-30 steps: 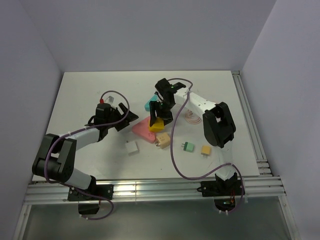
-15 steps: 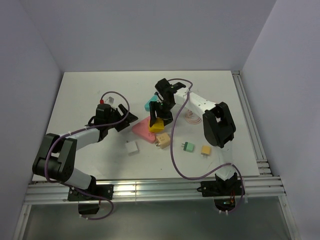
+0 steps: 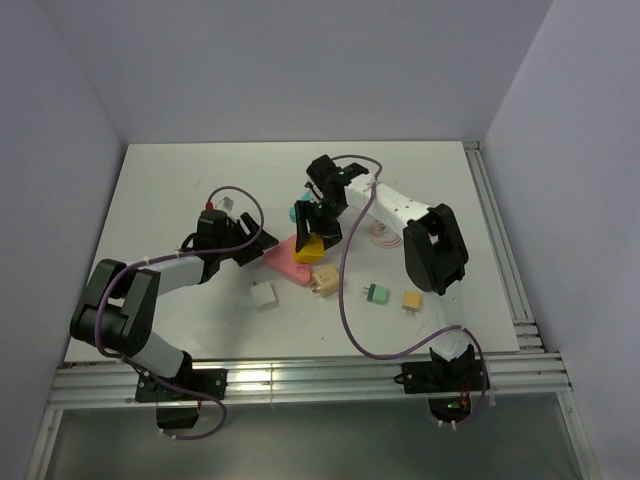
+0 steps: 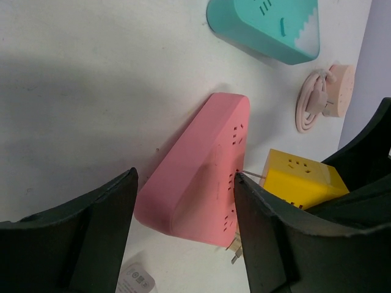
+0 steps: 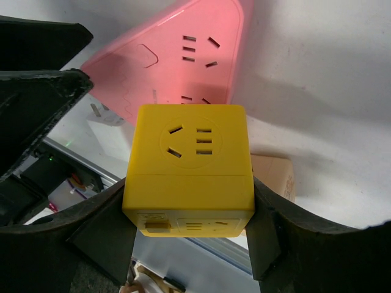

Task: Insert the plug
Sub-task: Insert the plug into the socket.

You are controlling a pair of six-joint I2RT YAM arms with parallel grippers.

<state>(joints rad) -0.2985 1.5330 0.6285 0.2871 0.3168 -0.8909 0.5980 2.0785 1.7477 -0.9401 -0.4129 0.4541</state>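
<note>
The plug is a yellow cube [image 5: 188, 152] with sockets on its faces, and my right gripper [image 5: 188, 186] is shut on its two sides. It hangs tilted just above the pink triangular power strip [image 3: 286, 262], at the strip's far right side. From the left wrist, a thin metal prong of the cube [image 4: 305, 177] points at the pink strip [image 4: 198, 177]. My left gripper [image 4: 185, 183] is open and straddles the strip's near corner. Its right finger [image 4: 275, 238] is at the strip's edge. Its left finger [image 4: 91, 244] stands a small gap away.
A teal socket block [image 3: 298, 212] lies behind the strip, with a coiled pink cable [image 3: 385, 235] to its right. In front lie a beige plug [image 3: 323, 280], a white plug [image 3: 263, 295], a green plug [image 3: 376, 292] and an orange plug [image 3: 411, 300].
My left gripper has slid right up to the pink strip and its jaws have narrowed around it. The right gripper with the yellow cube has shifted slightly left.
</note>
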